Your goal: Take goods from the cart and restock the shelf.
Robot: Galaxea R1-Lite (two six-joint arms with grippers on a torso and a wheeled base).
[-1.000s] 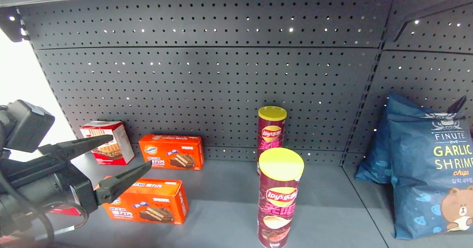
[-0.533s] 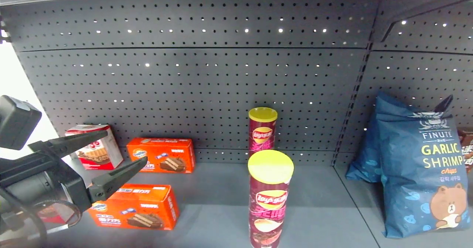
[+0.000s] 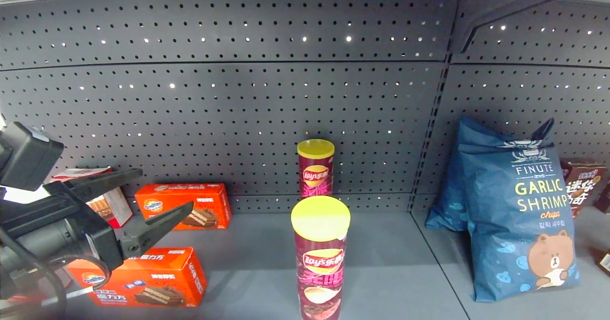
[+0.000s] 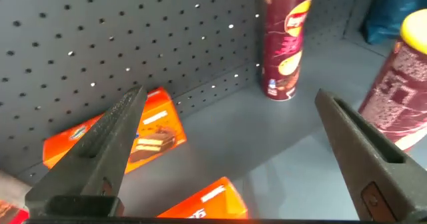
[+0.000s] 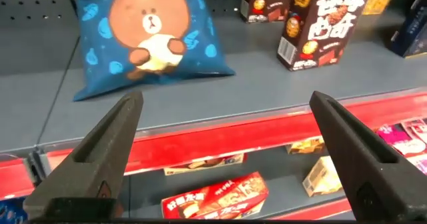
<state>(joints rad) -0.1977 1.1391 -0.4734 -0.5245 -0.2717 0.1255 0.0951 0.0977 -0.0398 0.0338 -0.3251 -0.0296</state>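
Left gripper [image 3: 166, 189] apart, empty, near orange cardboard cake box [image 3: 143, 277]; right gripper [image 5: 225, 97] apart, empty. Retract left clear of maroon yellow-lidded crisp tube [image 3: 320, 263].

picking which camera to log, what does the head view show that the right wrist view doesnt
Head view adds: the front crisp can, back crisp can, near orange box, far orange box and the open left gripper. Right wrist view adds: the open right gripper, the red shelf edge and packs on the lower shelf. Both share: the blue bear bag, dark brown boxes and grey shelf board.
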